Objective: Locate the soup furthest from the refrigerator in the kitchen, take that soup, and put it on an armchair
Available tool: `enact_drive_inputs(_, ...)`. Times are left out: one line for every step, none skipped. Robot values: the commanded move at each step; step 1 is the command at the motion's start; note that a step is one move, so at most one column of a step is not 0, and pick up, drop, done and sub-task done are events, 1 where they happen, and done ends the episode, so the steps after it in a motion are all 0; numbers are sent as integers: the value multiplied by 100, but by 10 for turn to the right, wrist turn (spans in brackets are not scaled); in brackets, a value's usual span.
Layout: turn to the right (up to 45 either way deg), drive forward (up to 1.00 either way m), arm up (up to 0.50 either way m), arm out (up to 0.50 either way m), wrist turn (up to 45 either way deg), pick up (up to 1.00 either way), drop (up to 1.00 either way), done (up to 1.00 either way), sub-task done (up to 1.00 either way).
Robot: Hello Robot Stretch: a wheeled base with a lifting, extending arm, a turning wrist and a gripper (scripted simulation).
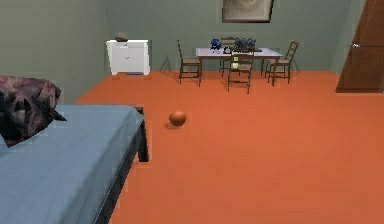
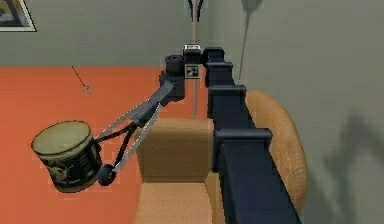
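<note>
Grasp: gripper [image 2: 103, 165] holds soup [image 2: 66, 155], can hanging clear of floor [image 2: 60, 95]
Location: soup left of tan armchair [image 2: 172, 150], above orange floor
Ahead: bed [image 1: 60, 160], ball [image 1: 177, 118], far table [image 1: 240, 53] with chairs [image 1: 189, 62]

Light even, soft, fairly bright in both views. Grey shadows on wall [image 2: 348, 140] beside armchair [image 2: 286, 135]; floor [image 1: 260, 155] w/ little shading near bed [image 1: 70, 168].
</note>
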Motion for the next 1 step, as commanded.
enact_drive_inputs(0, 0, 0, 0, 450, 0, 0, 0, 0)
